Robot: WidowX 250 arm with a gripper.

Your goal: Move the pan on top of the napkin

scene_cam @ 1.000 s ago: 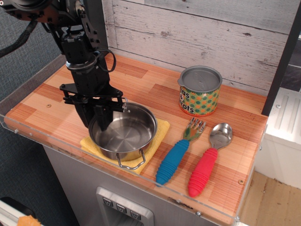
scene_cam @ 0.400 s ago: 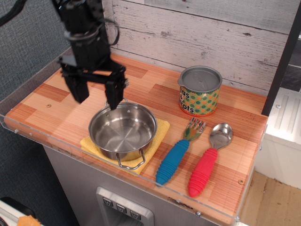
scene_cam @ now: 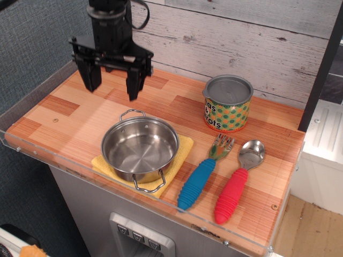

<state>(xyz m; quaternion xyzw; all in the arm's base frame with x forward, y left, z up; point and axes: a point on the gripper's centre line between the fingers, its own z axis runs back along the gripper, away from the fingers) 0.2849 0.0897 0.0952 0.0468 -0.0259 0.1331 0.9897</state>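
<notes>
The pan, a small shiny steel pot with two wire loop handles, sits upright on the yellow napkin near the counter's front edge. The napkin shows around the pan's right and front sides. My black gripper hangs open and empty above the counter, behind and to the left of the pan, well clear of it. Its two fingers point down and stand wide apart.
A dotted green-orange tin can stands at the back right. A blue-handled fork and a red-handled spoon lie right of the pan. A clear rim edges the wooden counter; a plank wall stands behind.
My gripper let go of the pan's rim, opened, and rose up and back, away from the pan. The pan stays on the napkin.
</notes>
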